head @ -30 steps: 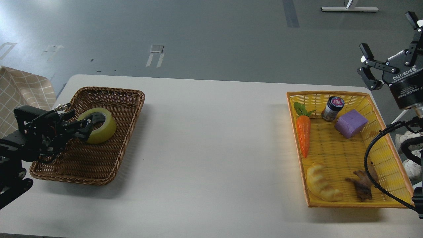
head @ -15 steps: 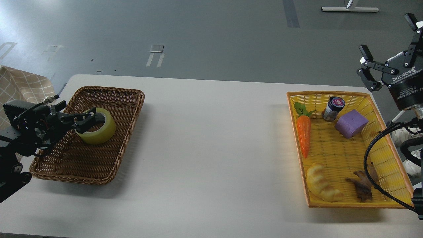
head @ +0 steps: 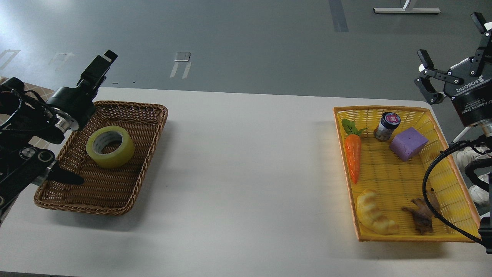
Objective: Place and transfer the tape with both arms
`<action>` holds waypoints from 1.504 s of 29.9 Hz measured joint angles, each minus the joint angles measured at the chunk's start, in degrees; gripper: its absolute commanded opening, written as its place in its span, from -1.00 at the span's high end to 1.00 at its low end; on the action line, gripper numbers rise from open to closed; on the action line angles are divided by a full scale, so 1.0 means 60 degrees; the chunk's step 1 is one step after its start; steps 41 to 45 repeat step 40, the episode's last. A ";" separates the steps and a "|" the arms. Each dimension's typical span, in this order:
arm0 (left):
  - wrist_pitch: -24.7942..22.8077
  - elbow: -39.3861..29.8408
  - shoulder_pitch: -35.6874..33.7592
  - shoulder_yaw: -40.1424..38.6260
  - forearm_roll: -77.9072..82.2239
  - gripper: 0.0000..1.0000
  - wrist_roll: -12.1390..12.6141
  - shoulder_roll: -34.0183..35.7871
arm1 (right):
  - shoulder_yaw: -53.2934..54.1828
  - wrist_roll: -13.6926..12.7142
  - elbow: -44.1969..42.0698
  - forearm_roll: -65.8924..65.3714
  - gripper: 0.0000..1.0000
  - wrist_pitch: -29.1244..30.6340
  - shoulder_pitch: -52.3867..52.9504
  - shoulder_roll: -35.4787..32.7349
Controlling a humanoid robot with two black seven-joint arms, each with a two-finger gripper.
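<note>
Brown wicker basket (head: 127, 192) holds only the tape (head: 110, 146), lying flat.

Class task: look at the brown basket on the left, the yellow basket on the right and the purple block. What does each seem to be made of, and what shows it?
Brown basket: woven wicker or rattan by its look, matt; twisted strands show along the rim.
Yellow basket: probably plastic weave; even, bright colour, flat regular strips.
Purple block: likely foam or sponge; matt, soft-edged, dimpled top.
</note>
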 measured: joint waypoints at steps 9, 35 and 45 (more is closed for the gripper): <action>-0.0797 -0.1214 -0.0308 -0.1289 -0.2106 -0.96 0.0108 -0.2462 | -0.0061 0.0001 0.0036 -0.0009 -1.00 0.0000 0.0665 -0.0074; -0.2938 -0.2409 -0.0372 -0.3165 -0.4307 -0.96 0.0409 -0.5116 | -0.0467 0.0046 0.0323 -0.0026 -1.00 0.0000 0.2044 0.1137; -0.2826 -0.2316 -0.0306 -0.3206 -0.4312 -0.96 0.0498 -0.5168 | -0.1030 0.0049 0.0492 -0.0042 -1.00 0.0000 0.2116 0.1216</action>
